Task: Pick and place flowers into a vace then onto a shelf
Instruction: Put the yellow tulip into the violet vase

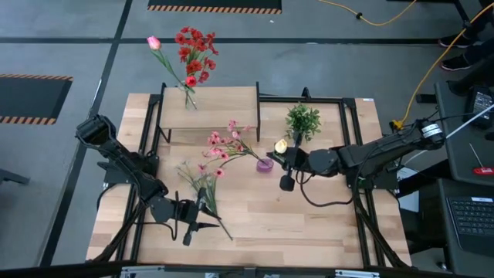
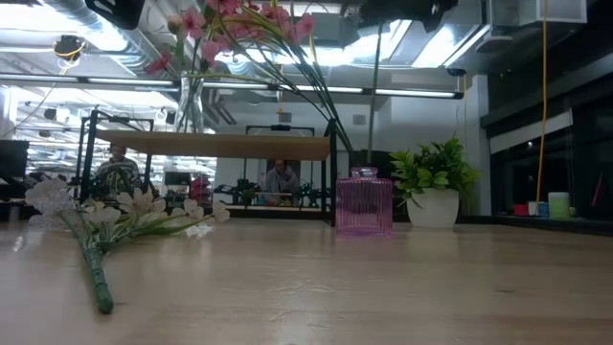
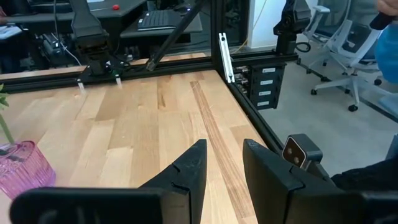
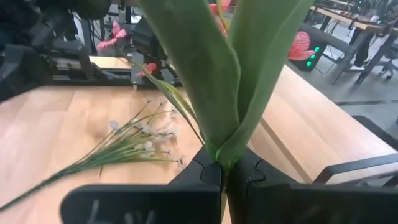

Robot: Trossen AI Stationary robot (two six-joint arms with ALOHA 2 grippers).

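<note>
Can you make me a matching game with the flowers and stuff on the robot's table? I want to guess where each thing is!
Things:
1. red flowers
2. pink vase
3. pale sprigs
4. tulip stem

Places:
A. lying flat on the table
B. pinched in the right gripper
C. in a clear vase on the shelf
D. standing on the table, holding small pink blossoms

Pairs: 1-C, 2-D, 3-A, 4-B
</note>
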